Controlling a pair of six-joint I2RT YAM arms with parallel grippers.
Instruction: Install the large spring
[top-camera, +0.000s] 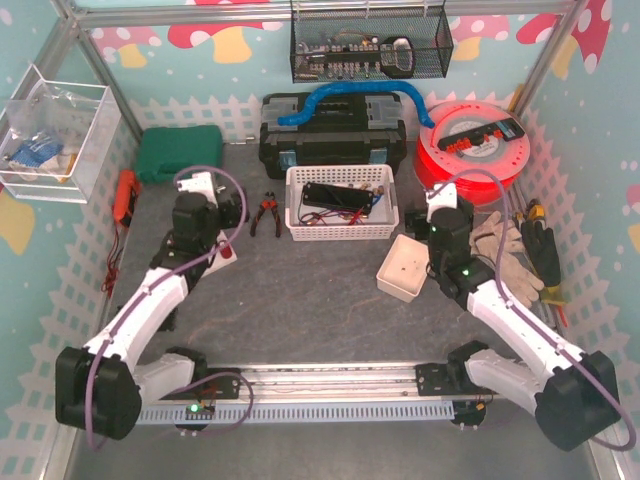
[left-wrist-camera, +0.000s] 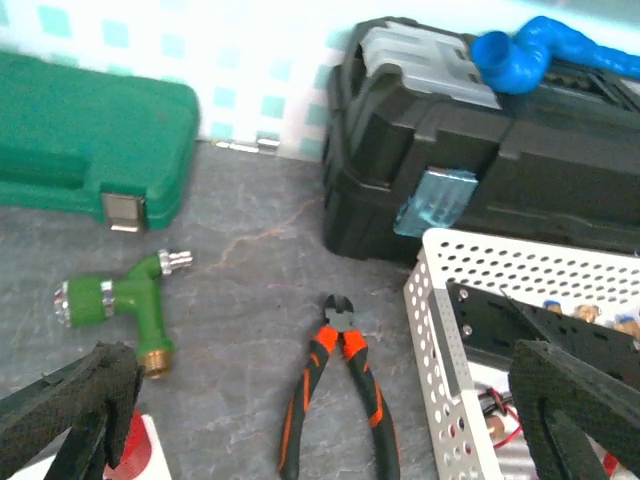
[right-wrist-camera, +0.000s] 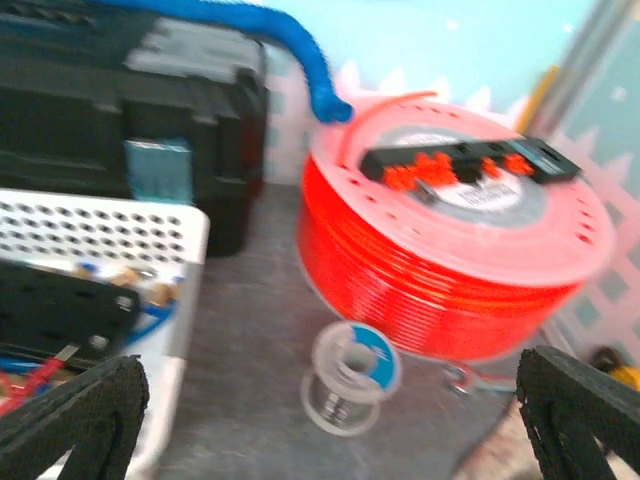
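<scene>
Spring cannot be picked out in any view; whether it lies among the small parts in the white perforated basket (top-camera: 342, 203) cannot be told. That basket stands mid-surface and holds a black plate (top-camera: 338, 194) over loose bits and wires.

At its 9 o'clock lie the orange-handled cutters (left-wrist-camera: 335, 395), flat on the grey surface (top-camera: 300, 300). Beyond them the left claw (left-wrist-camera: 320, 410) hangs with its fingers spread wide and nothing between them. A green hose fitting (left-wrist-camera: 125, 300) lies at the cutters' 9 o'clock.

At the basket's 3 o'clock the right claw (right-wrist-camera: 325, 410) is likewise spread wide and empty. It faces a small clear wire reel (right-wrist-camera: 352, 375) that rests just in front of the big red spool (right-wrist-camera: 450, 260). A black power strip (right-wrist-camera: 465, 165) lies on top of the spool.

At the basket's 12 o'clock sits the black toolbox (top-camera: 335, 135) (top-camera: 345, 100) with a blue hose draped across it. At 10 o'clock lies a green case (top-camera: 180, 153), at 5 o'clock a small white box (top-camera: 404, 268), tilted. At 6 o'clock, by the arm bases, an aluminium rail (top-camera: 330, 378) lies across.
</scene>
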